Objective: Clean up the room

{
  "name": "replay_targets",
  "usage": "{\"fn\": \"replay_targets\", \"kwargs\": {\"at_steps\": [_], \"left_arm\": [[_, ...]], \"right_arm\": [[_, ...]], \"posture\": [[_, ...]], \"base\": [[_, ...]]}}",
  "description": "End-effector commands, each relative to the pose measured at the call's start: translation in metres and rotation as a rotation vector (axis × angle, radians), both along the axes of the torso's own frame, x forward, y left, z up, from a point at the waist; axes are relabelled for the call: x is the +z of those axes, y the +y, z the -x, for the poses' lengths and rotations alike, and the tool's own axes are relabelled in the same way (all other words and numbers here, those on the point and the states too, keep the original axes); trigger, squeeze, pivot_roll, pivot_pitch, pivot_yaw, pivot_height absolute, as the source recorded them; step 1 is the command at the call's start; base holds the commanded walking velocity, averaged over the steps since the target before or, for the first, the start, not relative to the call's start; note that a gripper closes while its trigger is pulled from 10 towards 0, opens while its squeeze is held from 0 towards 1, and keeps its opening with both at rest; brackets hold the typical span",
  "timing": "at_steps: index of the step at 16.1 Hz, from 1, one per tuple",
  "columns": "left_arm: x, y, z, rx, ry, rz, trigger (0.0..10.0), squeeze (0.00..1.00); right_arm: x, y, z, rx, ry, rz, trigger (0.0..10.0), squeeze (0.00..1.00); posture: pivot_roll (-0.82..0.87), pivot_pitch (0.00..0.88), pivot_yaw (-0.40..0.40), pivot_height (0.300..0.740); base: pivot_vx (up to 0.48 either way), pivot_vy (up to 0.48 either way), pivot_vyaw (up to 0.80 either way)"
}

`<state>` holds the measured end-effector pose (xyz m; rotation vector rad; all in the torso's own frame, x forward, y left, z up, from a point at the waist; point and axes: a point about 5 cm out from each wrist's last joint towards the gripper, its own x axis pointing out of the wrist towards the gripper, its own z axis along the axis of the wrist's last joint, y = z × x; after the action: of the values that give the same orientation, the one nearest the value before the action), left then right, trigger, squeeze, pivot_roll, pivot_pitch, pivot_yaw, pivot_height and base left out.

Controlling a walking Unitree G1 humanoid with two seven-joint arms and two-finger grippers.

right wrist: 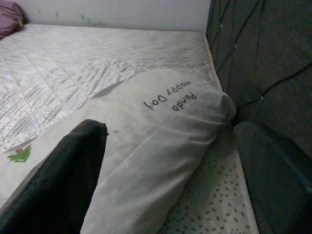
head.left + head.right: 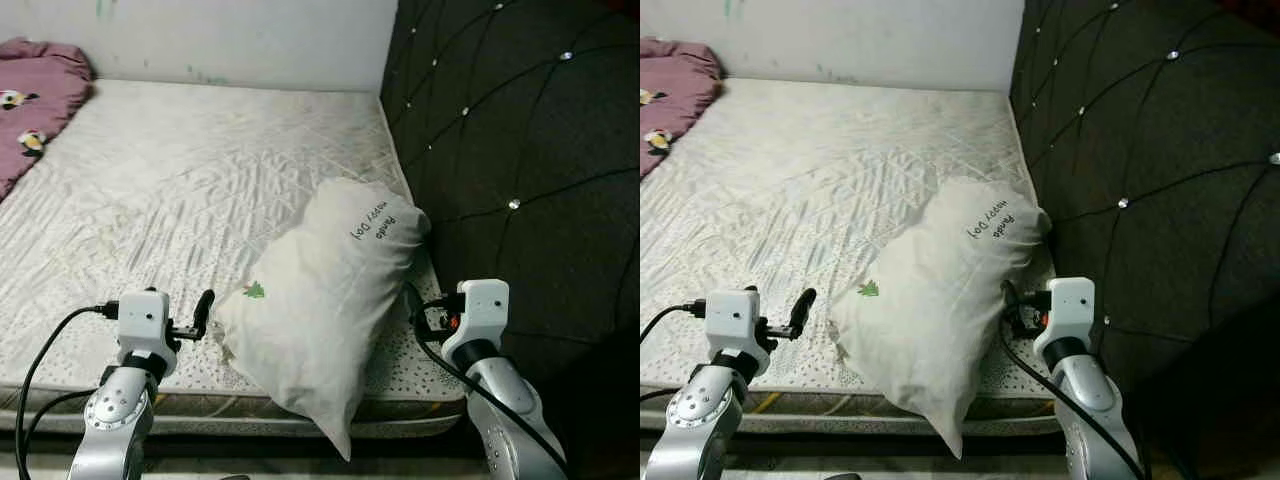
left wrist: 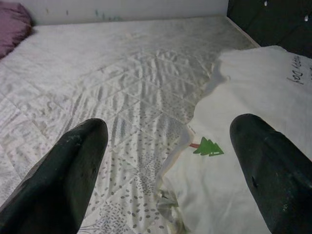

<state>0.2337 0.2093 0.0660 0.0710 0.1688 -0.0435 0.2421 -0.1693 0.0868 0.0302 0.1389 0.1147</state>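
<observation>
1. A white pillow (image 2: 325, 300) lies on the bed (image 2: 150, 200), in the lower centre of the head views. It lies slanted, and its lower corner hangs over the front edge of the mattress.
2. The upper end of the pillow is pressed against the dark padded headboard (image 2: 520, 150), which takes the right side of the frame. This end carries the printed words "Panda Happy Day".
3. A small green tree print (image 2: 254, 290) sits near the left edge of the pillow.
4. The left pincer (image 2: 205, 312) is in the lower left of the frame, just beside the left edge of the pillow. Its fingers (image 3: 73, 170) are spread apart and hold nothing. In the left wrist view, the mattress and the pillow edge with the tree print lie between them.
5. The right pincer (image 1: 165, 180) is in the lower right of the frame, at the right side of the pillow, between the pillow and the headboard. Its fingers are released and wide. In the right wrist view, one finger (image 1: 68, 175) is over the pillow and the other is at the headboard side, with the pillow body between them. I cannot tell if they touch the fabric.
6. A purple blanket (image 2: 35, 100) with small panda figures lies in the upper left corner of the frame, well apart from the pillow.
7. A pale wall (image 2: 230, 40) runs behind the bed along the top of the frame.
</observation>
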Motion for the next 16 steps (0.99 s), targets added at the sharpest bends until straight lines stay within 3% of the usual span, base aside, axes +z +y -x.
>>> {"fn": "replay_targets", "kwargs": {"at_steps": [1,9,13,16], "left_arm": [[-0.004,-0.001,0.004,0.005,0.022,0.009,10.0,0.0],[0.01,-0.001,-0.006,0.0,-0.04,-0.012,10.0,0.0],[0.007,0.003,0.001,0.004,-0.028,-0.023,10.0,0.0],[0.003,-0.003,0.003,-0.02,-0.019,-0.022,10.0,0.0]], "right_arm": [[0.004,-0.004,0.001,-0.02,-0.023,0.005,10.0,0.0],[0.007,-0.011,0.0,-0.062,-0.038,0.01,10.0,0.0],[0.005,-0.009,-0.001,-0.07,-0.037,0.004,10.0,0.0],[0.004,-0.011,0.001,-0.084,-0.033,0.005,10.0,0.0]], "posture": [[-0.06,0.0,-0.013,0.74],[-0.04,0.0,-0.033,0.74],[-0.05,0.0,-0.004,0.74],[-0.06,0.0,0.001,0.74]], "base": [[0.0,0.0,-0.8],[0.0,0.0,-0.6],[0.0,0.0,-0.8],[0.0,0.0,-0.8]]}}
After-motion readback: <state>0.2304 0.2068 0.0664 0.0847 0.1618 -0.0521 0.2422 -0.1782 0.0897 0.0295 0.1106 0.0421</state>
